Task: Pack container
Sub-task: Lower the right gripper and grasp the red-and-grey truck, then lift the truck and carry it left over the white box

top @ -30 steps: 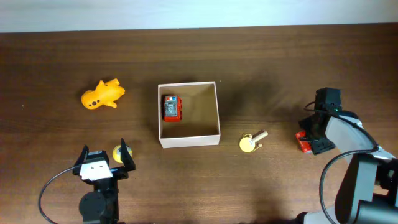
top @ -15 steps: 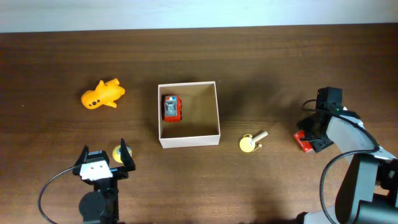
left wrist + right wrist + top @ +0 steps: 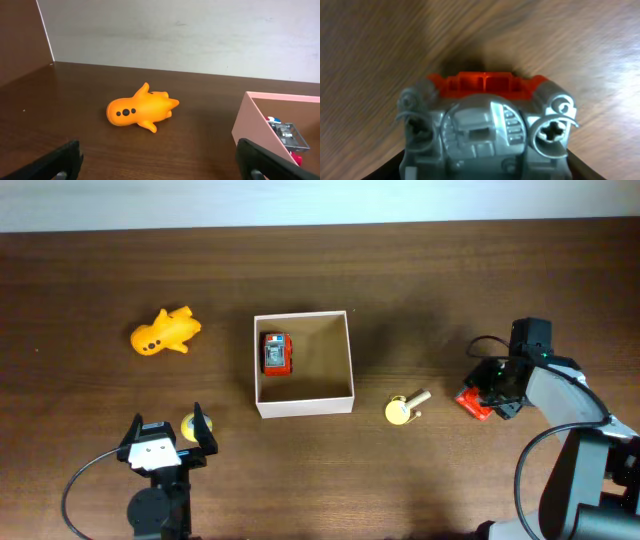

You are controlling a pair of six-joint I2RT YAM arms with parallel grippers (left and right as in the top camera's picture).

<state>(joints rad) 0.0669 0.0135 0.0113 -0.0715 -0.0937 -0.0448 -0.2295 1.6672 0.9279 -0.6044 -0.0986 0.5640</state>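
The container (image 3: 305,406) is a white-walled square box with a brown inside, at the table's middle; its wall (image 3: 248,131) shows pinkish in the left wrist view. A red toy car (image 3: 276,353) lies in its left half. My right gripper (image 3: 497,388) is shut on a second red toy car (image 3: 474,403) at the right of the table. In the right wrist view this car's grey underside (image 3: 485,125) fills the space between my gripper (image 3: 485,167). My left gripper (image 3: 167,442) stands open near the front left, its fingers wide apart (image 3: 160,165).
An orange fish-like toy (image 3: 166,331) (image 3: 140,108) lies left of the container. A yellow round toy with a wooden handle (image 3: 404,408) lies between the container and the right gripper. A small yellow object (image 3: 188,428) sits by the left gripper's right finger.
My right gripper narrowed onto the red toy car and has moved it left, toward the yellow toy. The left arm has not moved.
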